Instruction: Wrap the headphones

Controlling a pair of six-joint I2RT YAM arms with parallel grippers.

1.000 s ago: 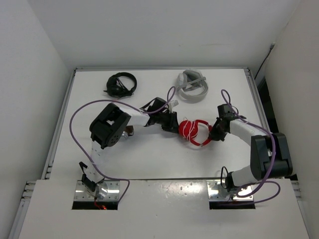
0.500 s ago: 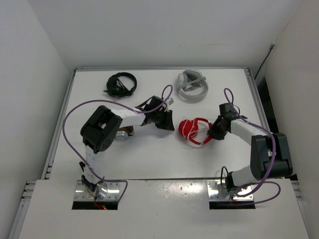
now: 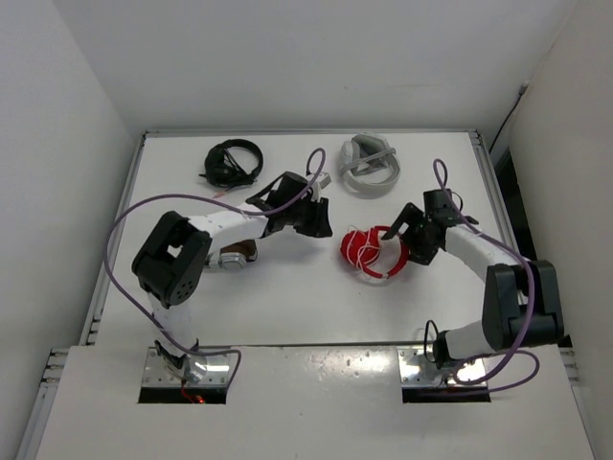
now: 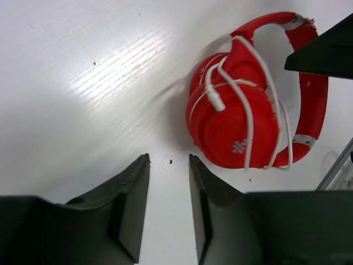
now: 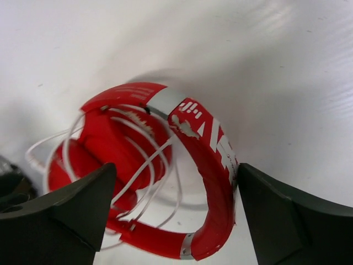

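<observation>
The red headphones (image 3: 372, 251) lie flat on the white table (image 3: 287, 297) with the thin white cable (image 4: 249, 110) looped around the folded earcups. My left gripper (image 3: 311, 218) hovers to their left, apart from them. Its jaws (image 4: 168, 182) are open a little with only bare table between them. My right gripper (image 3: 409, 243) is at the headphones' right side. In the right wrist view its jaws (image 5: 174, 176) stand wide open on either side of the red headband (image 5: 212, 149), whose outer edge is close against one finger (image 5: 259, 193).
Black headphones (image 3: 233, 163) lie at the back left and grey-white headphones (image 3: 369, 165) at the back centre. A brown-and-silver object (image 3: 235, 257) sits under my left forearm. Purple cables arc over both arms.
My right gripper has gone from shut on the headband to wide open. My left gripper has drawn back to the left, away from the earcups, and opened slightly. The headphones now rest free.
</observation>
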